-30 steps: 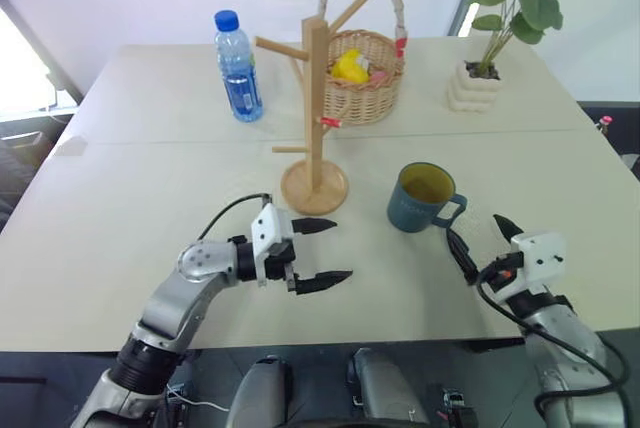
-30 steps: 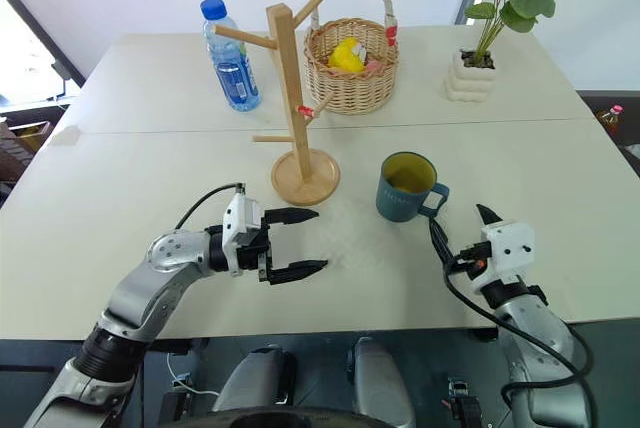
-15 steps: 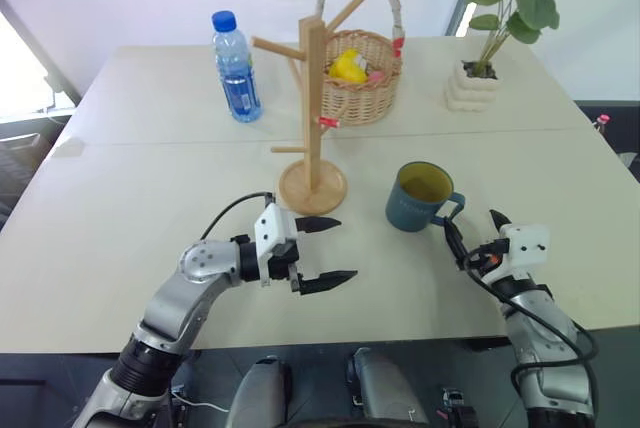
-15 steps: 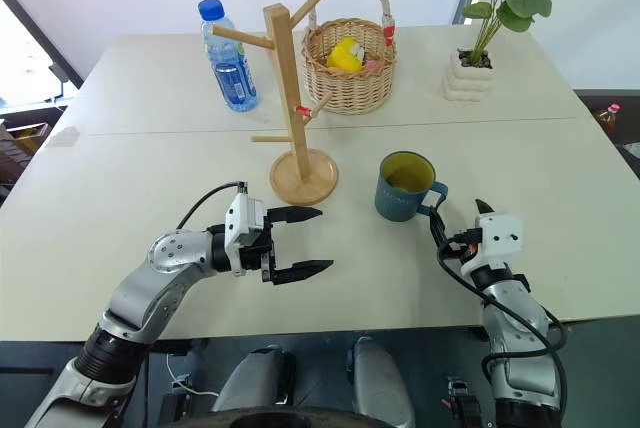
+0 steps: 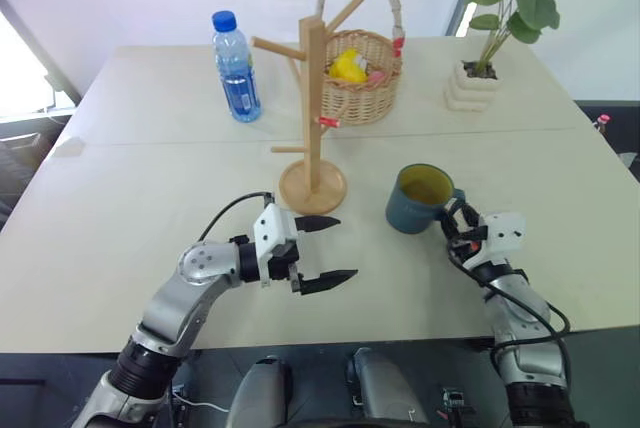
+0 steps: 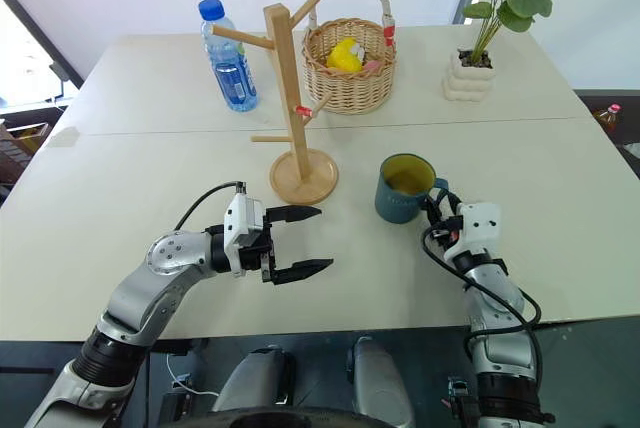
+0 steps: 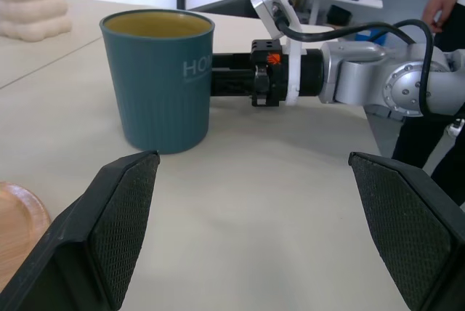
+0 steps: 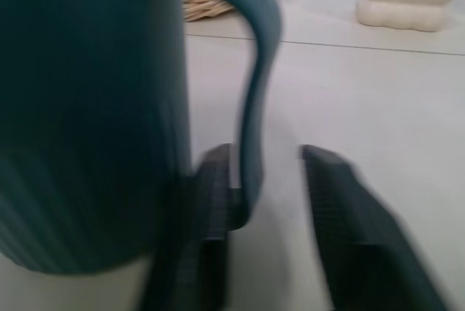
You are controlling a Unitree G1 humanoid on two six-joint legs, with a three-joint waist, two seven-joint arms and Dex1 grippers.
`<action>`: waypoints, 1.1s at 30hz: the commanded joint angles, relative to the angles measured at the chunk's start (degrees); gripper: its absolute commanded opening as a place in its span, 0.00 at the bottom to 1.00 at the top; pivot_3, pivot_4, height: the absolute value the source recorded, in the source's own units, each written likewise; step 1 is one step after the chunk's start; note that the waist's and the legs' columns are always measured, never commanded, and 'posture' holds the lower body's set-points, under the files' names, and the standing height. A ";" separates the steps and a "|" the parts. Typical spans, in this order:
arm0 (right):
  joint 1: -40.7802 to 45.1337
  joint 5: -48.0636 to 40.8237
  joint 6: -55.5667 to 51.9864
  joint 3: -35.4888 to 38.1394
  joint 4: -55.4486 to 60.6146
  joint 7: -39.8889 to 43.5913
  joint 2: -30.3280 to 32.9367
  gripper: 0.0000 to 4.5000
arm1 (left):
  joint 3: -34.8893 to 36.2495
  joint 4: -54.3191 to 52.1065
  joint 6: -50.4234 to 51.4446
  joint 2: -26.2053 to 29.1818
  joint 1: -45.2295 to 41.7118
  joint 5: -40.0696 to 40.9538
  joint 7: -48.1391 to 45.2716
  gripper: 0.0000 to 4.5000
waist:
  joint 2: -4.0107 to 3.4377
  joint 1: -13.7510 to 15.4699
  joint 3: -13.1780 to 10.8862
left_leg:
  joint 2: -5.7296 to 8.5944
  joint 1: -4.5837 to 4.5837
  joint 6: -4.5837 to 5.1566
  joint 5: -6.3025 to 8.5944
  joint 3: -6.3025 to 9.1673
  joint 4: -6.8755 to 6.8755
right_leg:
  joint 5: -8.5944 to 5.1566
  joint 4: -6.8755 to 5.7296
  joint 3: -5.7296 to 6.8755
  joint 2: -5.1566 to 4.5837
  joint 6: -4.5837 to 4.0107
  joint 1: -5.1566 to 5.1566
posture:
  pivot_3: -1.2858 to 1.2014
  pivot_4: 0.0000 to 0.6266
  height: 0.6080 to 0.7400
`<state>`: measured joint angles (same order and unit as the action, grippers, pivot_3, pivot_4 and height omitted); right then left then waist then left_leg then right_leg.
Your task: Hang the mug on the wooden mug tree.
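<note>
The mug (image 5: pixel 418 198) stands right of the wooden mug tree (image 5: pixel 313 118); right gripper (image 5: pixel 457 223) straddles its handle, left gripper (image 5: pixel 330 249) gapes empty

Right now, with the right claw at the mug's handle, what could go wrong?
The right claw straddles only the thin handle of the mug, low down, so the mug may swing or slip when lifted. The wooden mug tree stands close by; a swinging mug could knock it over.
</note>
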<state>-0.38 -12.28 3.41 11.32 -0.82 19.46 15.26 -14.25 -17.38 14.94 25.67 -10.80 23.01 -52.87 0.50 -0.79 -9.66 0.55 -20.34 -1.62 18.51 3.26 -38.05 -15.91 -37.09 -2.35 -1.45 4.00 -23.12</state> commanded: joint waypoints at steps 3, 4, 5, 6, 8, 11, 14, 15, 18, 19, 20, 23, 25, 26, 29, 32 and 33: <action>0.11 0.12 1.16 -0.79 2.84 1.74 1.20 0.01 | 1.41 -2.32 -0.29 0.49 0.68 0.20 0.69 1.00 | 0.00 0.00 0.00 | 0.00 0.00 0.00 0.00 0.00 0.00 | 0.00 0.00 0.00 0.00 0.00 0.00 | 0.52 0.24 1.00; -0.12 1.18 1.11 -1.61 4.08 2.59 2.36 0.01 | 1.67 -2.33 -0.30 0.65 0.83 0.17 0.89 1.00 | -0.01 0.01 0.00 | 0.00 -0.01 0.00 0.00 0.00 0.00 | 0.00 0.00 0.00 0.00 0.00 -0.01 | 0.52 0.24 1.00; -0.41 3.23 1.46 -3.04 5.92 3.98 4.36 0.01 | 2.13 -2.21 -0.36 0.90 1.05 0.11 1.13 1.00 | -0.01 0.02 0.00 | 0.00 -0.01 0.00 0.00 0.00 0.00 | 0.00 0.00 0.00 -0.01 0.00 -0.01 | 0.52 0.24 1.00; -0.58 4.61 1.69 -4.08 7.17 4.86 5.79 0.01 | 2.46 -2.11 -0.40 1.07 1.18 0.07 1.26 1.00 | -0.01 0.03 0.00 | 0.01 -0.01 0.00 0.00 0.00 0.00 | 0.00 0.01 0.00 -0.02 0.00 -0.01 | 0.52 0.24 1.00; 0.10 7.75 1.71 -6.91 12.28 8.34 10.61 0.01 | 4.56 -1.10 -0.60 1.87 1.41 0.34 1.76 1.00 | -0.01 -0.05 -0.01 | 0.02 -0.02 0.00 0.00 0.00 -0.01 | 0.00 0.01 0.00 -0.02 0.00 -0.01 | 0.52 0.24 1.00; 3.79 8.35 -0.78 -8.71 18.53 11.81 15.45 0.01 | 7.56 -0.23 -0.46 2.93 1.64 1.19 2.02 1.00 | 0.00 -0.34 -0.01 | 0.00 0.01 0.00 0.00 0.00 -0.01 | 0.00 -0.02 0.00 0.03 0.00 -0.03 | 0.52 0.24 1.00; 9.55 10.26 -2.94 -11.10 22.36 15.67 20.09 0.01 | 10.11 0.32 -0.45 4.10 1.86 1.62 1.90 1.00 | 0.00 -0.17 -0.02 | -0.02 0.03 0.00 0.00 0.02 -0.02 | 0.00 -0.04 0.02 0.07 0.00 -0.02 | 0.52 0.24 1.00; 11.47 10.55 -4.32 -11.68 23.12 16.29 20.96 0.01 | 10.66 0.45 -0.51 4.34 1.87 1.61 1.95 1.00 | 0.02 -0.10 -0.03 | -0.02 0.03 0.00 0.00 0.05 -0.03 | 0.00 -0.03 0.04 0.07 0.00 -0.01 | 0.52 0.24 1.00; 17.42 11.21 -8.65 -13.16 24.55 18.08 22.95 0.01 | 12.40 0.50 -0.60 4.85 1.97 1.76 2.24 1.00 | 0.08 0.14 -0.06 | -0.01 -0.02 0.00 0.00 0.06 -0.04 | 0.00 0.00 0.06 0.02 0.00 -0.01 | 0.52 0.24 1.00; 19.02 11.30 -9.82 -13.47 24.71 18.56 23.31 0.01 | 12.99 0.42 -0.48 4.92 1.94 2.01 2.41 1.00 | 0.11 0.21 -0.08 | 0.01 -0.05 0.00 0.00 0.06 -0.05 | 0.00 0.01 0.06 0.00 0.00 -0.02 | 0.52 0.24 1.00; 20.38 11.29 -10.96 -13.64 24.74 18.90 23.45 0.01 | 13.52 0.32 -0.36 4.96 1.91 2.29 2.59 1.00 | 0.12 0.25 -0.08 | 0.02 -0.06 0.00 0.00 0.06 -0.05 | 0.00 0.03 0.06 -0.03 0.00 -0.02 | 0.52 0.24 1.00; 23.41 11.64 -13.47 -14.38 24.63 20.09 24.11 0.01 | 14.69 -0.02 -0.13 5.27 2.04 2.80 2.71 1.00 | 0.15 0.21 -0.10 | 0.04 -0.11 0.00 0.00 0.06 -0.04 | 0.00 0.11 0.07 -0.09 0.01 -0.03 | 0.52 0.24 1.00; 25.54 11.68 -15.15 -15.18 24.61 20.89 24.25 0.01 | 15.35 -0.24 0.08 5.57 2.14 3.09 2.57 1.00 | 0.15 0.14 -0.10 | 0.05 -0.12 0.00 0.00 0.06 -0.04 | 0.00 0.12 0.06 -0.11 0.01 -0.03 | 0.52 0.24 1.00; 26.84 11.71 -16.33 -15.66 24.60 21.13 24.13 0.01 | 15.74 -0.40 0.17 5.72 2.16 3.33 2.63 1.00 | 0.15 0.13 -0.10 | 0.05 -0.12 0.00 0.00 0.05 -0.04 | 0.00 0.12 0.06 -0.11 0.01 -0.05 | 0.52 0.24 1.00; 30.40 13.04 -19.58 -17.27 24.24 21.53 24.07 0.01 | 17.00 -0.94 0.79 5.90 2.02 4.50 3.12 1.00 | 0.15 -0.03 -0.11 | 0.03 -0.10 0.00 0.00 0.06 -0.03 | 0.00 0.08 0.06 -0.08 0.00 -0.07 | 0.52 0.24 1.00; 33.77 13.51 -23.47 -18.70 24.85 22.14 23.84 0.01 | 18.03 -1.37 1.25 6.13 1.98 5.25 3.41 1.00 | 0.15 0.02 -0.11 | 0.01 -0.10 0.00 0.00 0.06 -0.03 | 0.00 0.04 0.06 -0.07 0.00 -0.09 | 0.52 0.24 1.00; 34.81 13.71 -24.82 -19.28 25.15 22.40 23.72 0.01 | 18.34 -1.48 1.33 6.26 2.00 5.50 3.45 1.00 | 0.15 0.03 -0.11 | 0.01 -0.10 0.00 0.00 0.06 -0.03 | 0.00 0.04 0.06 -0.08 0.00 -0.09 | 0.52 0.24 1.00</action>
<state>32.56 1.12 -19.99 -8.07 22.05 41.64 39.11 2.19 -16.59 16.25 31.39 -8.62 27.13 -49.58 0.66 -0.77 -9.76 0.57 -20.45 -1.62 18.50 3.32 -38.09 -15.91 -37.04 -2.29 -1.53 4.00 -23.22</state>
